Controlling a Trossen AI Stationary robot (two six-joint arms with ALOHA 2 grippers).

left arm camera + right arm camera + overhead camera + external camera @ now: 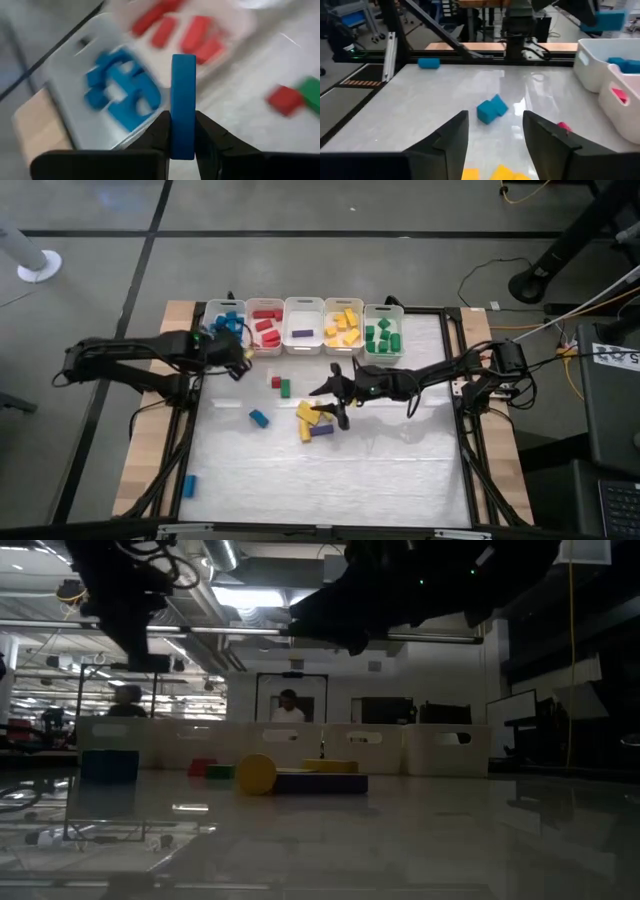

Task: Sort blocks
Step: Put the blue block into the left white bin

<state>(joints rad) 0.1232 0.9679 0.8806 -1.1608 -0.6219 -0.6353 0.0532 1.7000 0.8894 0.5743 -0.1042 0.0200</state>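
A white work table (400, 480) seen from above, with two dark robot arms reaching in from either side; the left gripper (182, 131) pinches a flat blue block (183, 100) upright between its fingers, hovering just beside the bin of blue blocks (226, 323), with the bin of red blocks (266, 327) next along the row; the right gripper (494, 131) hangs over the middle of the table with its fingers spread apart and nothing between them; directly beneath it lie yellow blocks (308, 416) and a purple block (321, 430) touching them; just ahead of its fingertips sits a small blue block (491, 109), and farther off another blue block (428, 63) near the table's edge; a red block (276, 382) and a green block (285, 388) rest side by side between the two grippers.
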